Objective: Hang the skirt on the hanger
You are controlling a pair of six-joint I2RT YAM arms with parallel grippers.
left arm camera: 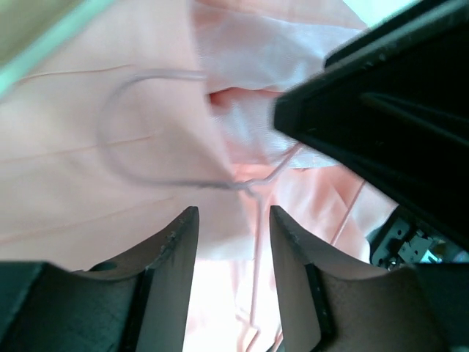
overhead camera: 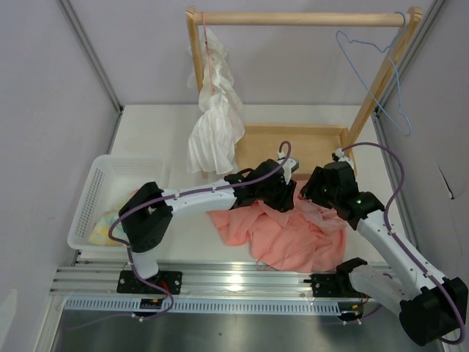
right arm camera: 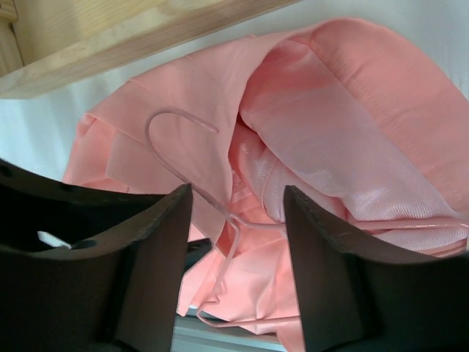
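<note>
The left end effector (left arm camera: 233,238) stood open, its two fingers (left arm camera: 176,257) parted by a clear gap; one shoulder of the thin pink wire clothes hanger (left arm camera: 248,188) ran down through that gap, and whether the wire touched either finger could not be told; the right end effector (right arm camera: 236,227) was open too, more widely, with the hanger's twisted neck between its fingers and nothing clamped. The hanger lay on the large salmon-pink pleated fabric skirt (overhead camera: 293,238), its hook curving over the folds; the skirt lay crumpled on the white counter (overhead camera: 146,136), beneath both end effectors. Farther out, a white ruffled garment (overhead camera: 216,132) hung from the left end of a wooden rack (overhead camera: 300,18); a light-blue wire hanger (overhead camera: 400,103) hung at the right end; a white plastic basket (overhead camera: 95,187) at the left held a small yellow-and-blue cloth (overhead camera: 106,224).
</note>
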